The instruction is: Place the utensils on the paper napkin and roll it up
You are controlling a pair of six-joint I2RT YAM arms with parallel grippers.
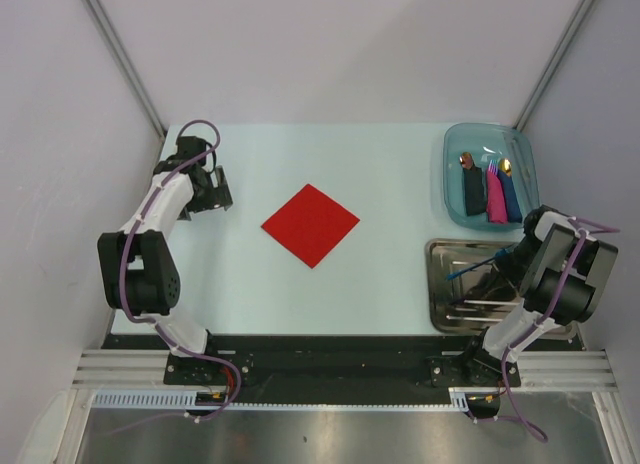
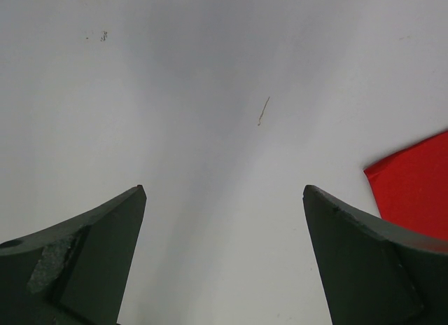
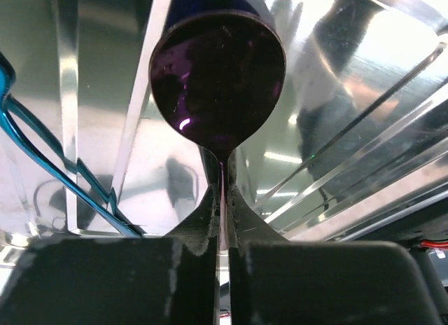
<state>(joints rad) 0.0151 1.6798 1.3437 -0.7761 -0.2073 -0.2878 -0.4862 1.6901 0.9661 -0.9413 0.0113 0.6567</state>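
Observation:
The red paper napkin [image 1: 310,224] lies flat like a diamond at mid-table; one corner of the napkin [image 2: 413,188] shows in the left wrist view. Both utensils are in the metal tray [image 1: 434,284] at the right. My right gripper [image 3: 224,192] is shut on the thin neck of the purple-bowled spoon [image 3: 217,80], just below its bowl. The bright blue utensil [image 3: 42,164] lies to its left, and from above the blue utensil [image 1: 472,266] slants across the tray beside my right gripper [image 1: 500,269]. My left gripper [image 2: 224,192] hangs open over bare table, left of the napkin.
A blue-tinted plastic bin [image 1: 452,189] at the back right holds three rolled napkins [image 1: 496,196], black, pink and blue, with copper and gold spoon heads poking out. The tray's shiny walls rise around my right fingers. Grey side walls flank the table.

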